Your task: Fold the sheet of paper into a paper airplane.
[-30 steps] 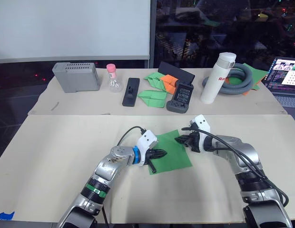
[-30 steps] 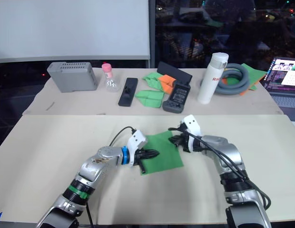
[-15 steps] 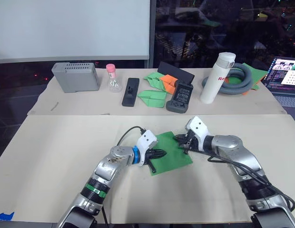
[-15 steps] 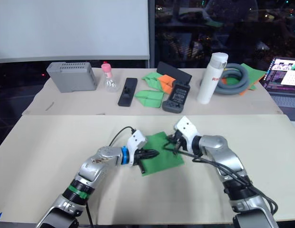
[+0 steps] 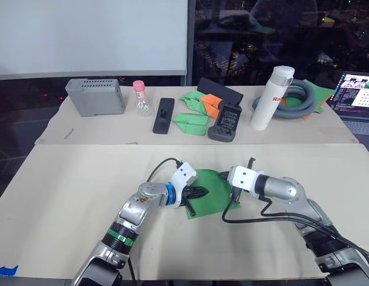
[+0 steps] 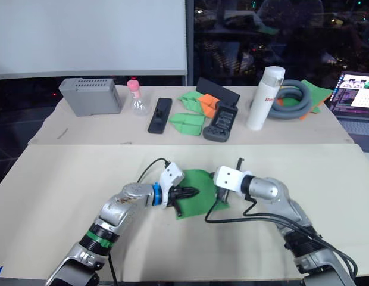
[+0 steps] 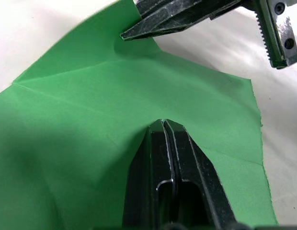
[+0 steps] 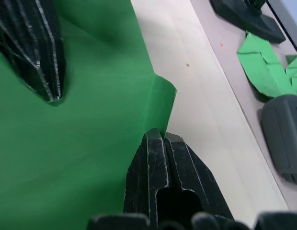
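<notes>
Left end effector (image 5: 198, 192) pins the sheet of paper (image 5: 211, 192) mid-desk (image 5: 83, 179), fingers together; right end effector (image 5: 230, 179) pinches its curled far edge.

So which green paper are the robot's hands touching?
The flat green sheet on the near table, between the left gripper and right gripper. The other green papers lie folded on the far table, untouched.

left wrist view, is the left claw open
No, the left claw has its two black fingers pressed together, tips resting on the sheet of paper.
</notes>
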`<state>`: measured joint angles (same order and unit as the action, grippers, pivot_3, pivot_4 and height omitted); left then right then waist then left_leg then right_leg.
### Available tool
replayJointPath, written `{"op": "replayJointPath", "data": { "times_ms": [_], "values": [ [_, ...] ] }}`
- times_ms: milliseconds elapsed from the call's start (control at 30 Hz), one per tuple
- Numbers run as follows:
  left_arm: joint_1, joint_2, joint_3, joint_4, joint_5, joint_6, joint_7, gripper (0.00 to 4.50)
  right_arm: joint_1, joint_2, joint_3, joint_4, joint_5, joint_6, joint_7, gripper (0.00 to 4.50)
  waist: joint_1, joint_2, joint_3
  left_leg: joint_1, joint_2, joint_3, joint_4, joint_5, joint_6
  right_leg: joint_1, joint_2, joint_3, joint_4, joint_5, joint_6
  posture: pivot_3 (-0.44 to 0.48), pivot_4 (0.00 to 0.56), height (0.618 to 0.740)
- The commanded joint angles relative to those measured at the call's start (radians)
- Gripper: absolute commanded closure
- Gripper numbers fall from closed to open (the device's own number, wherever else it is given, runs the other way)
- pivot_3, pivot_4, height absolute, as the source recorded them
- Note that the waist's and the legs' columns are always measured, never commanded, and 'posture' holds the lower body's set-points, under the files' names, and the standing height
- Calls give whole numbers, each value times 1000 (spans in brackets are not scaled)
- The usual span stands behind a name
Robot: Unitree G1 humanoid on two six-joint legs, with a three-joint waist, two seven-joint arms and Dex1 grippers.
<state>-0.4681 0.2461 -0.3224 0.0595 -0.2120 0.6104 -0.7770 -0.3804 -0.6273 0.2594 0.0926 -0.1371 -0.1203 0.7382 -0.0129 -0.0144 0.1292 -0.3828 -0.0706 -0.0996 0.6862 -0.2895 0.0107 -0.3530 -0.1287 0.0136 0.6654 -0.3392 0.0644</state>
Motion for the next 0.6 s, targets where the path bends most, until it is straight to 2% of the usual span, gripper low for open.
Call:
{"op": "replayJointPath", "data": {
  "times_ms": [33,267,367,500,600],
  "values": [
    [12,11,3,27,12,21,12,4500,41,14,-13,-64,44,58,33,4469,0,0,0,0,0,0,0,0,0,0,0,0,0,0,0,0,150,740],
    [12,9,13,17,-15,53,-2,4500,70,25,-10,-86,13,60,12,4469,-2,0,0,0,0,0,0,0,0,0,0,0,0,0,0,0,150,740],
    [10,8,32,-3,-43,81,-1,4500,74,21,13,-84,-53,5,-27,4469,-3,0,0,0,0,0,0,0,0,0,0,0,0,0,0,0,150,740],
    [-12,15,103,-28,-91,132,20,4500,93,12,38,-73,-125,-46,-54,4469,-5,0,0,0,0,0,-1,0,0,-1,0,0,0,0,0,0,150,740],
    [-40,25,212,-69,-169,189,36,4500,110,17,43,-69,-143,-48,-64,4469,-7,0,0,0,0,0,-1,0,0,-1,1,0,1,0,0,0,150,740]
  ]
}}
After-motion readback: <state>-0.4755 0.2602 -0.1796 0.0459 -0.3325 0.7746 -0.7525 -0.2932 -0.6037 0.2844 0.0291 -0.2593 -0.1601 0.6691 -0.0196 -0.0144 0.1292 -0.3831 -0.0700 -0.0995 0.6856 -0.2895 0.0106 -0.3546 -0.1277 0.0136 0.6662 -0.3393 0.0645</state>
